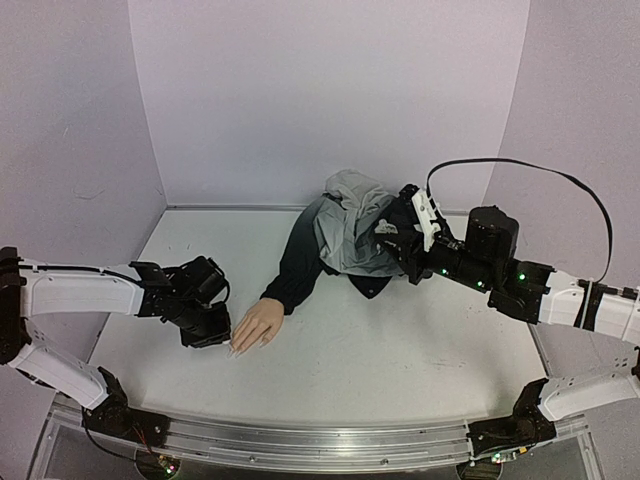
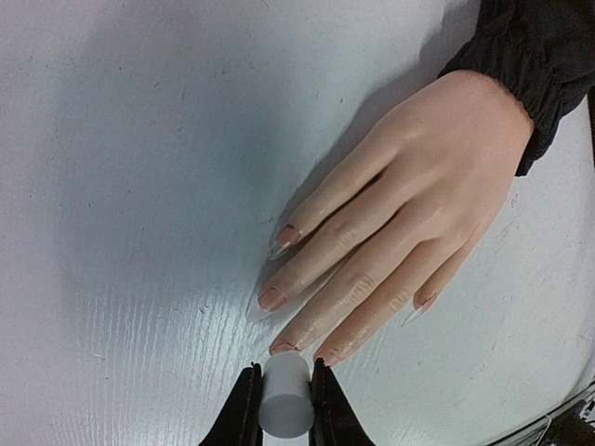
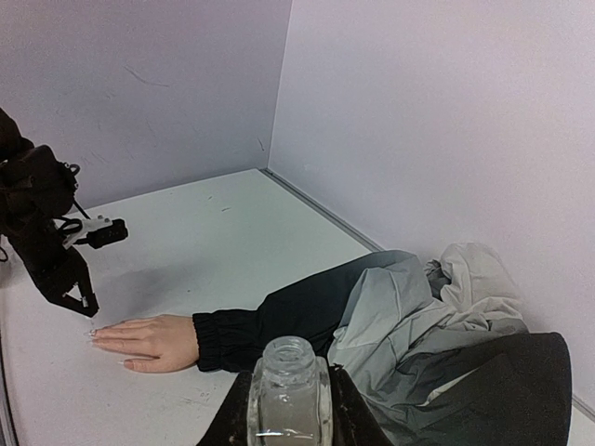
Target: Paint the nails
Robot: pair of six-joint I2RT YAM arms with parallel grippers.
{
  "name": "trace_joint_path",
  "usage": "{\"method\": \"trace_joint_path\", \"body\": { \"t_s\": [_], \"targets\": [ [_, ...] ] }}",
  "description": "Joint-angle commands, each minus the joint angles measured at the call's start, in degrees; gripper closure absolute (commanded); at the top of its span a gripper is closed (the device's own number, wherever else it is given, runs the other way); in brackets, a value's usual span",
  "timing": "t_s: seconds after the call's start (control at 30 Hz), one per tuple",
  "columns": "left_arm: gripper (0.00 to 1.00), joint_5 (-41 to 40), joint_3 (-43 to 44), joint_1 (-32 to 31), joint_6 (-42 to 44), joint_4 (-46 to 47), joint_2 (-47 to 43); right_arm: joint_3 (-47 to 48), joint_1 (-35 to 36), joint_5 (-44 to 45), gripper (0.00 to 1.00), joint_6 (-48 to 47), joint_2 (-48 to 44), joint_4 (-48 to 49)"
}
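The flesh-coloured mannequin hand (image 2: 409, 195) lies flat on the table, palm down, in a dark sleeve (image 2: 530, 56). Its pale nails (image 2: 271, 297) point toward my left gripper (image 2: 285, 369). That gripper is shut on a small white cylindrical cap (image 2: 285, 400), which sits right at the tips of the two middle fingers. Whatever is under the cap is hidden. From above, the left gripper (image 1: 215, 333) stands just left of the hand (image 1: 258, 325). My right gripper (image 3: 290, 379) is shut on a clear glass bottle (image 3: 290, 409) with an open neck, held above the sleeve's far end (image 1: 395, 245).
A crumpled grey and black jacket (image 1: 350, 225) is heaped at the back middle, under the right arm. Lilac walls (image 1: 330, 100) close in the back and both sides. A metal rail (image 1: 320, 440) runs along the near edge.
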Motion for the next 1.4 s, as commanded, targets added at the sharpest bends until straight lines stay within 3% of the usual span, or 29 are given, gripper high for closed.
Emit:
{"method": "trace_joint_path", "body": {
  "t_s": [0.0,0.57,0.93,1.37],
  "targets": [
    [1.0,-0.3,-0.5,-0.1,0.0,1.4,0.0,0.2,0.2,-0.3,1.0,0.3,-0.4,4.4],
    [1.0,0.7,-2.9,-0.1,-1.1,1.5,-1.6,0.4,0.2,-0.5,1.0,0.4,-0.2,4.4],
    [1.0,-0.9,-1.6,-0.1,-0.6,-1.2,-8.2,0.4,0.2,-0.7,1.0,0.5,-0.1,4.4],
    [1.0,-1.5,1.9,-0.1,0.6,-0.2,-3.7,0.2,0.1,-0.5,1.0,0.4,-0.4,4.3]
  ]
}}
